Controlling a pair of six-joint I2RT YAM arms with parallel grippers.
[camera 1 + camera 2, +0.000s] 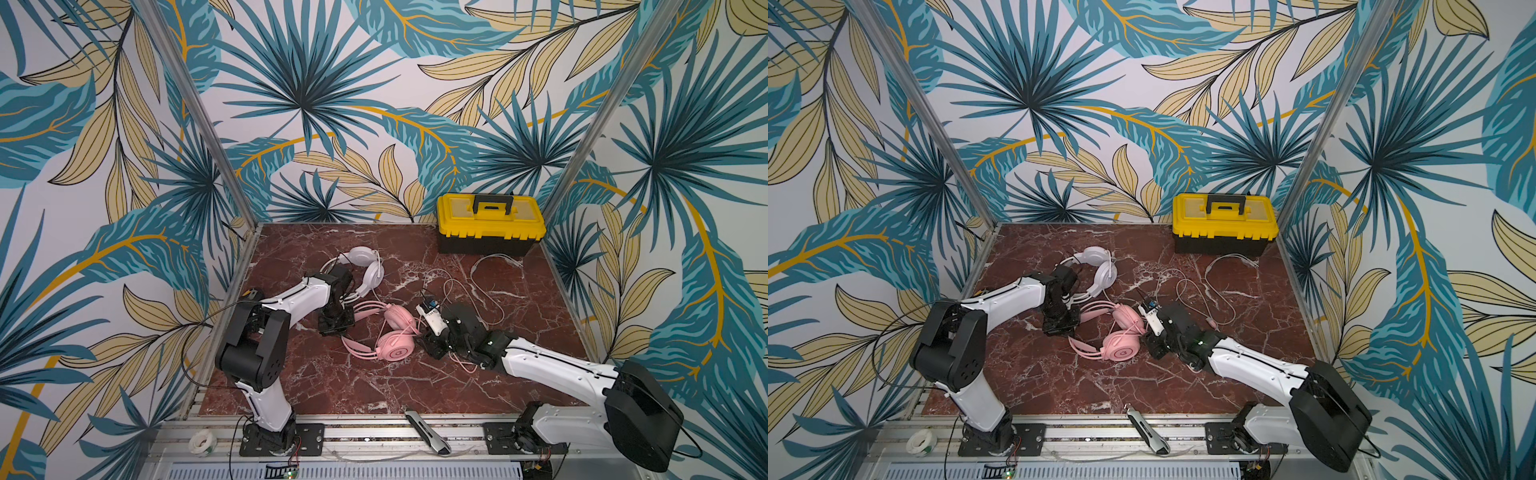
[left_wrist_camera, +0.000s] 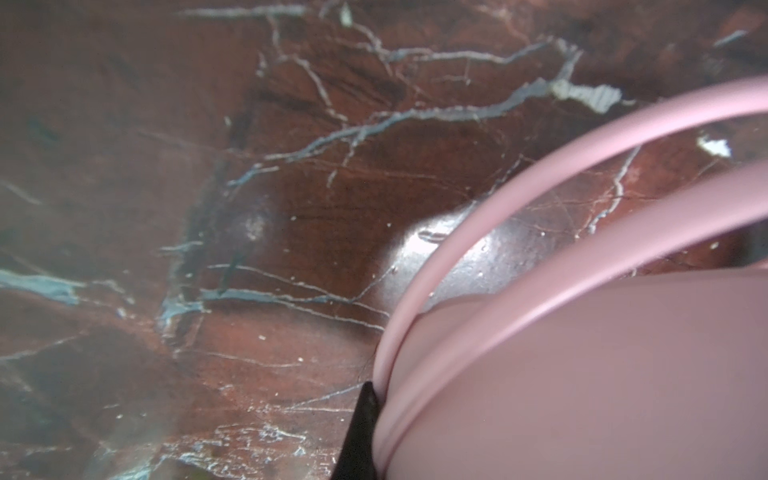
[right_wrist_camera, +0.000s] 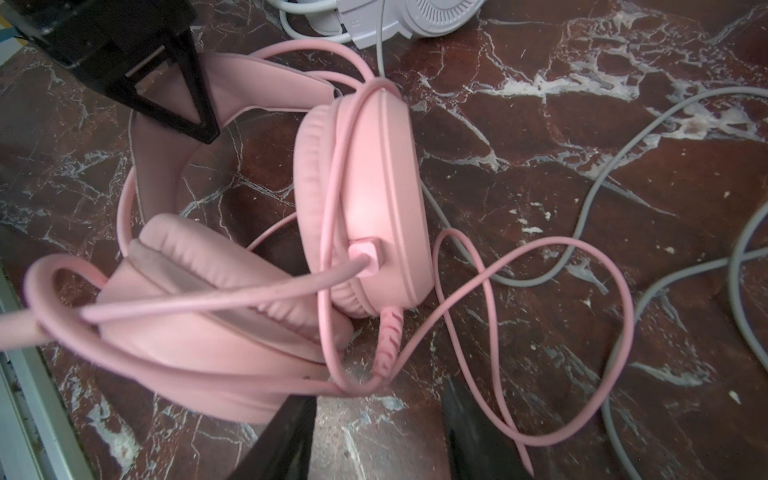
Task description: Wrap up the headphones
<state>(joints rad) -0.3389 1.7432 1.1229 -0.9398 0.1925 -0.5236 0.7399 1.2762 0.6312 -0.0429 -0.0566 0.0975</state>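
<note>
The pink headset point(image 1: 395, 334) lies mid-table on the red marble top point(image 1: 332, 386), just nearer than the white headset point(image 1: 368, 266), with the left gripper point(image 1: 337, 322) clamped shut on its padded headband point(image 2: 582, 374). To the right, the right gripper point(image 3: 376, 399) stands about half open and holds nothing; a loop of the pink cable point(image 3: 631, 328) crosses just ahead of its fingertips. The headset looks light, its band springy and its cushions soft. The thin cable seems limp and liable to snag on the boom mic point(image 3: 208, 301). The cable close to the ear cup point(image 3: 374, 187) appears the best place to take hold for winding.
</note>
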